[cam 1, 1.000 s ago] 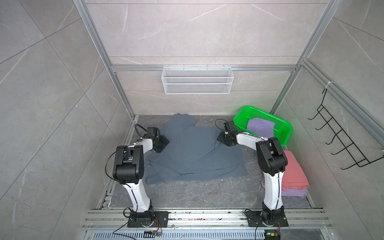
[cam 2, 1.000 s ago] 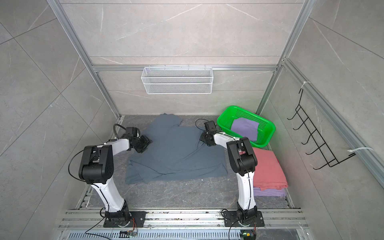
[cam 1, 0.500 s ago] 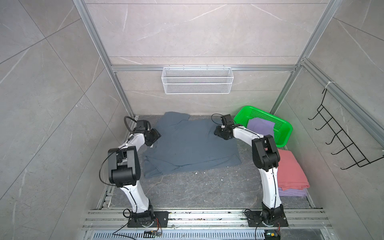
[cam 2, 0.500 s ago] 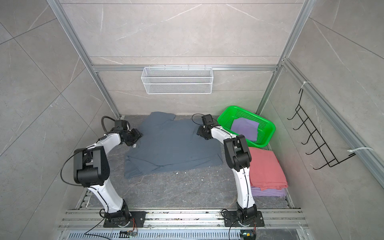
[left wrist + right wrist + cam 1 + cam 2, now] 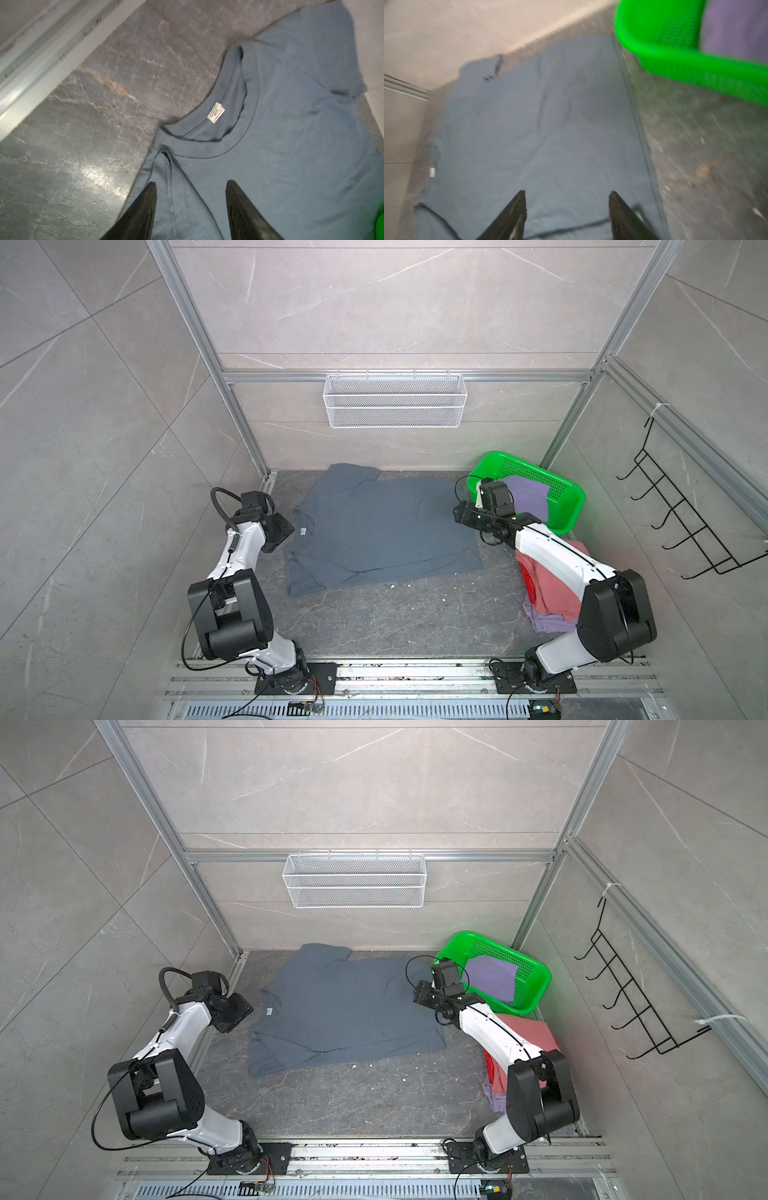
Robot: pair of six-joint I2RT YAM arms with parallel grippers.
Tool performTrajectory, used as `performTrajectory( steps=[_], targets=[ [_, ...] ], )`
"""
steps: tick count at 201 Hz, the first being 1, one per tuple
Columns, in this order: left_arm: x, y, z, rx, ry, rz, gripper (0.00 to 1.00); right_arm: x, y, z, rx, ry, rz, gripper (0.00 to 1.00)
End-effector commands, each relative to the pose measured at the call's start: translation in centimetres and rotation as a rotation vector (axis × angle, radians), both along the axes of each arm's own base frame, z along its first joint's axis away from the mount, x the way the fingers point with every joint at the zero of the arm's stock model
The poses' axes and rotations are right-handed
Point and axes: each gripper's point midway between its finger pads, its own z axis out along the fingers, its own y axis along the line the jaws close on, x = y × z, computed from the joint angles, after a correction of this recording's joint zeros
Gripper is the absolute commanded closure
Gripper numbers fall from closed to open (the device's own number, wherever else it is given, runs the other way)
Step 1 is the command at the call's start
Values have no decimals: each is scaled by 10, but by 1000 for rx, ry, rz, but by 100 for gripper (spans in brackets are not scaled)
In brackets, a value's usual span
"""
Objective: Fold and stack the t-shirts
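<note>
A large slate blue-grey t-shirt (image 5: 382, 531) (image 5: 345, 1011) lies spread flat on the floor, its collar with a small white label (image 5: 303, 531) (image 5: 216, 112) pointing left. My left gripper (image 5: 286, 532) (image 5: 243, 1011) (image 5: 191, 185) hovers open at the collar-side edge, over a folded seam. At the hem side my right gripper (image 5: 459, 516) (image 5: 417, 994) (image 5: 566, 194) is open above the cloth. Neither holds anything. A salmon-pink t-shirt (image 5: 552, 576) lies folded on a lavender one (image 5: 548, 620) at the right, partly hidden by the right arm.
A green plastic basket (image 5: 569, 506) (image 5: 675, 58) at the back right holds another lavender cloth (image 5: 528, 495). A white wire basket (image 5: 395, 402) hangs on the back wall. A black hook rack (image 5: 685, 526) is on the right wall. An aluminium rail runs along the left.
The blue-grey shirt shifted a little toward the back wall and flattened. Both grippers have drawn outward off the cloth to its left and right edges.
</note>
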Motion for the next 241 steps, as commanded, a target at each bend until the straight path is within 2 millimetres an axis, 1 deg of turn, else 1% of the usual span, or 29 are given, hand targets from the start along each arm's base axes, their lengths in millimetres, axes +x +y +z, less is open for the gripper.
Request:
performTrajectory(
  steps=[1, 22, 51, 75, 101, 122, 138, 153, 177, 191, 209, 225, 241],
  targets=[
    [3, -8, -12, -95, 9, 14, 45, -11, -8, -3, 38, -5, -33, 36],
    [3, -11, -32, -135, 49, 33, 47, -17, -13, -9, 40, 6, -43, 35],
    [5, -10, -51, -152, 83, 57, 50, -20, -20, -18, 33, 26, -62, 35],
    [4, -11, -64, -166, 109, 68, 52, -20, -23, -19, 32, 31, -72, 35],
    [0, -12, -73, -167, 124, 75, 57, -22, -26, -25, 24, 46, -80, 35],
    [-2, -14, -79, -181, 134, 74, 67, -23, -27, -30, 23, 60, -85, 35],
    [-4, -13, -81, -176, 139, 76, 78, -25, -27, -35, 27, 71, -92, 35],
    [-5, -13, -77, -168, 133, 74, 89, -28, -26, -43, 33, 97, -94, 35],
    [-9, -15, -61, -160, 102, 66, 100, -36, -23, -64, 60, 155, -103, 35],
    [-12, -17, -49, -159, 69, 59, 100, -38, -22, -74, 60, 171, -105, 36],
    [-16, -23, -27, -148, 17, 40, 100, -39, -25, -86, 17, 187, -107, 37],
    [-22, -29, -10, -151, -22, 22, 100, -35, -25, -93, -30, 190, -100, 39],
    [-31, -34, 1, -147, -46, 10, 100, -29, -23, -98, -55, 194, -92, 40]
  ],
)
